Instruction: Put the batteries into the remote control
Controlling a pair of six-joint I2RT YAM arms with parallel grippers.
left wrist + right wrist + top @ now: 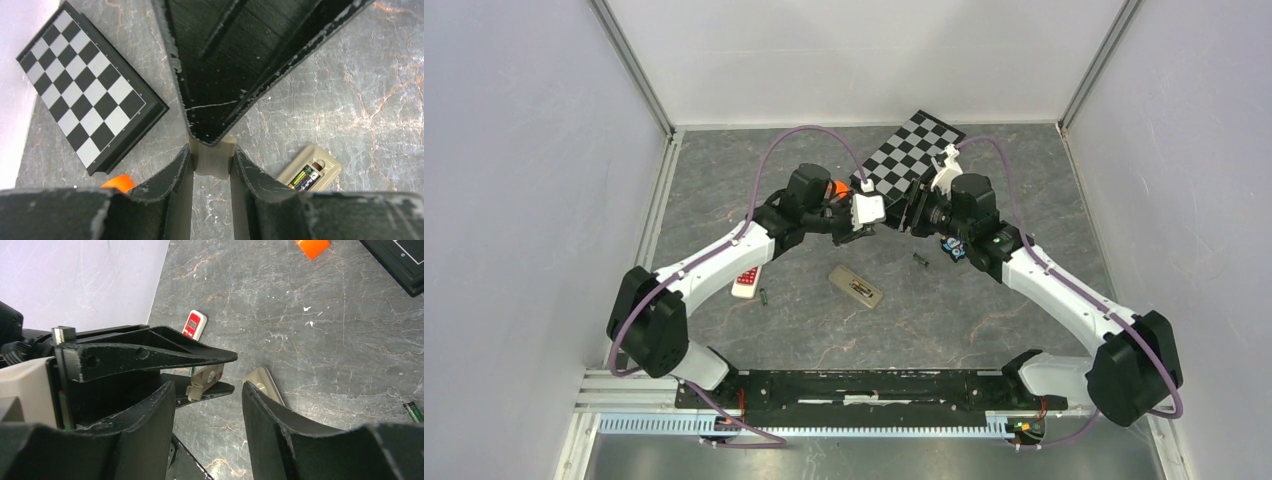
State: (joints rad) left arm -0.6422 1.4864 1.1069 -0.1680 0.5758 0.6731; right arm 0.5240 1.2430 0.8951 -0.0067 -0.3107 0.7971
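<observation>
Left gripper [211, 155] pinches beige cover [204, 381] tight; right gripper [207, 390] part open, empty, just beside it. Remote [856, 287], battery [306, 177] inside, lies near-centre; spare battery [918, 259] to its right. Risk: cover drops if left lets go early.

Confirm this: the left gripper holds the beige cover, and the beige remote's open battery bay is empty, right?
Not empty: the left wrist view shows a battery lying in the open bay of the beige remote. The left gripper does hold the beige cover.
</observation>
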